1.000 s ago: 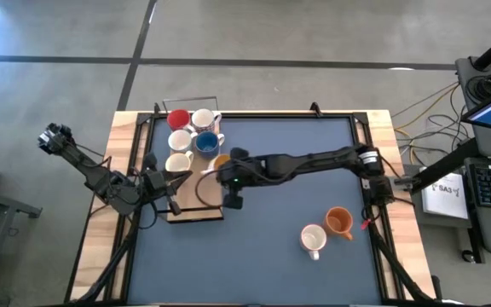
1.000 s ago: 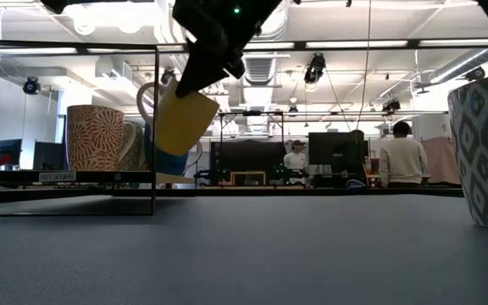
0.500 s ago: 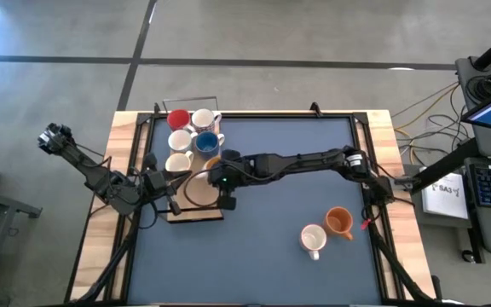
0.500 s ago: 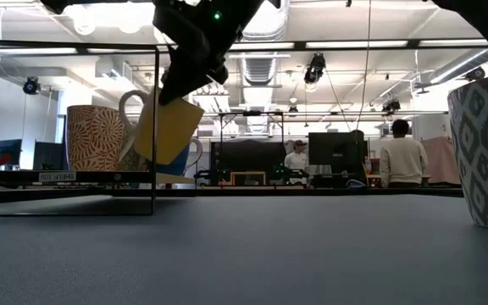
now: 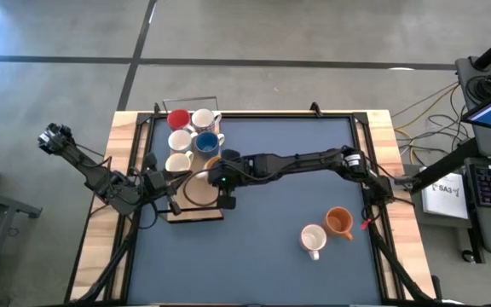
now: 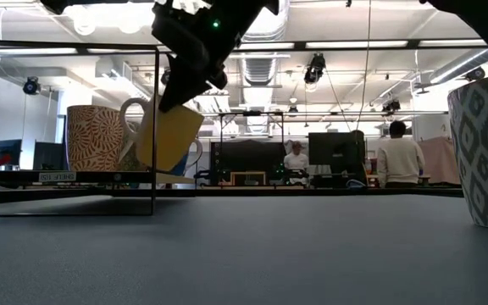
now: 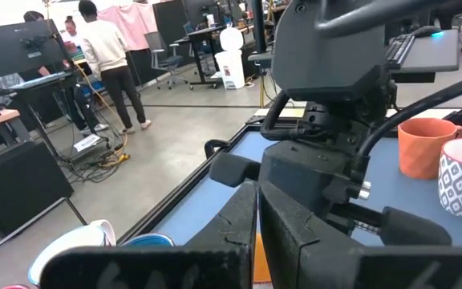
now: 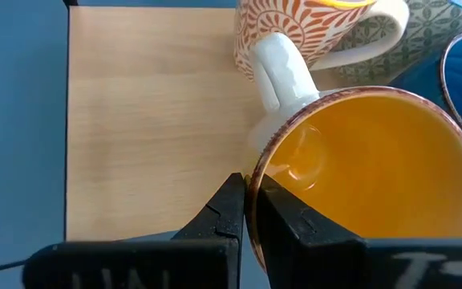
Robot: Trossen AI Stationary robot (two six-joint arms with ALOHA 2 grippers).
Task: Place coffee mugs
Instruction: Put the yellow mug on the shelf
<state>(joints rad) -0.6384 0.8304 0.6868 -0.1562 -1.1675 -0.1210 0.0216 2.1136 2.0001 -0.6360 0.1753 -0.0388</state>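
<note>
Gripping the rim of a yellow-orange mug (image 8: 359, 168), the right gripper (image 8: 247, 217) has its jaws pinched narrow on the wall, one finger inside the cup and one outside. In the low view this mug (image 6: 169, 134) hangs tilted above the counter, mouth up toward the gripper, base angled down, white handle toward the rack. The right wrist view shows its open mouth over the bare wooden tray (image 8: 147, 120), with its white handle (image 8: 283, 76) close to an orange-patterned mug (image 8: 311, 28).

From above, the tray (image 5: 196, 211) sits at the left of the blue counter (image 5: 271, 256). Five mugs stand clustered upright at its far end: a red mug (image 5: 178, 119), a white mug (image 5: 204, 120), a cream mug (image 5: 180, 141), a blue mug (image 5: 206, 143) and another cream mug (image 5: 178, 163).

Well apart, near the counter's right front, an orange mug (image 5: 339, 222) and a white patterned mug (image 5: 313, 240) stand just beside each other, both mouth up.

The left gripper (image 5: 170, 186) waits beside the tray's left edge, jaws fully shut and nothing held.
</note>
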